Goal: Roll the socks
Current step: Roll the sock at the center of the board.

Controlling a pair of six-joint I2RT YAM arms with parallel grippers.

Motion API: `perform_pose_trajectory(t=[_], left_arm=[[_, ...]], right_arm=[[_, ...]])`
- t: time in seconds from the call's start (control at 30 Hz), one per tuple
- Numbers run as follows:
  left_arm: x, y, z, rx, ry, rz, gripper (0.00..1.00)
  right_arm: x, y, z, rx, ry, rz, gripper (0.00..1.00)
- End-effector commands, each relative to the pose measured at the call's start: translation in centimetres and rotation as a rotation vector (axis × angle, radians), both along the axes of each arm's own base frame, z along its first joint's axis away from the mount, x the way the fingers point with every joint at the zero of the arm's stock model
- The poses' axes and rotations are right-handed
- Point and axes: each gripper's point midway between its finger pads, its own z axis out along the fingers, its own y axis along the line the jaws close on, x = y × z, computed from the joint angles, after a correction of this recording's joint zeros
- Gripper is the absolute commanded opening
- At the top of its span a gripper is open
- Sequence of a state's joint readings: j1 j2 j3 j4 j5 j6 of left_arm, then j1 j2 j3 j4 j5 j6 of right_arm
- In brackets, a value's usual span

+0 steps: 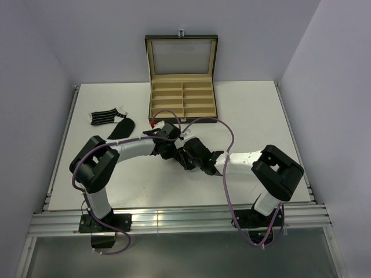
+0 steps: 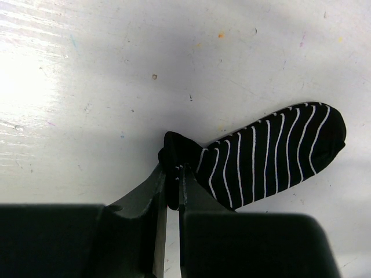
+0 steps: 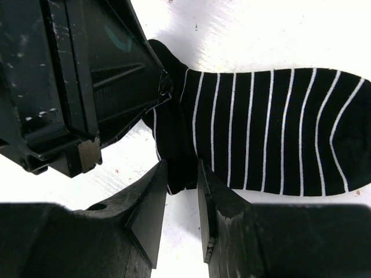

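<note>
Starting with the top view, the left gripper (image 1: 174,148) and the right gripper (image 1: 194,157) meet nose to nose just in front of the box (image 1: 182,98) and hide whatever lies beneath them. Left of the box's front, a loose striped sock (image 1: 104,117) and a plain black sock (image 1: 122,128) lie flat, their ends touching. Neither is rolled, and no dark bundle shows anywhere, the box's compartments included. In the left wrist view, the left claw (image 2: 172,174) is pressed together on the bunched cuff end of a third sock, the held striped sock (image 2: 272,150). That sock lies on the white table (image 2: 87,87) in front of the box, toe pointing away, with its cuff end already turned over onto it. In the right wrist view, the right claw (image 3: 181,174) stands slightly parted, with the lower corner of the same cuff between its fingertips. I cannot tell whether it presses the fabric or only straddles it. The left claw's tip bites the cuff just above. My judgement is that the task has barely begun. Both claws are at the cuff of one sock, the first fold is already started, and all three socks in view remain to be rolled.
</note>
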State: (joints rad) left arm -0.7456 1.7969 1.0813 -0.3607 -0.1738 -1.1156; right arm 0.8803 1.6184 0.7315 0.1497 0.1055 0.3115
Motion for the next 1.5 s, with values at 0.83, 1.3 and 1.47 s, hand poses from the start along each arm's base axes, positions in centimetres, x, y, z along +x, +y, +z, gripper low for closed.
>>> perform_pose_trajectory(t=[0.83,1.3,1.47], left_arm=[[-0.4,-0.2,-1.0,0.021,0.029,-0.009,0.01],[-0.8,-0.4,-0.8,-0.034,0.033,0.018,0.01],[-0.9,-0.3,-0.8,-0.036,0.032,0.023,0.01]], right_arm=[[0.7,3.4,5.1,0.114,-0.165,0.098,0.39],[1.2,3.2,1.8,0.055,-0.127,0.07,0.34],[1.5,2.7,1.3,0.023,-0.118,0.042,0.11]])
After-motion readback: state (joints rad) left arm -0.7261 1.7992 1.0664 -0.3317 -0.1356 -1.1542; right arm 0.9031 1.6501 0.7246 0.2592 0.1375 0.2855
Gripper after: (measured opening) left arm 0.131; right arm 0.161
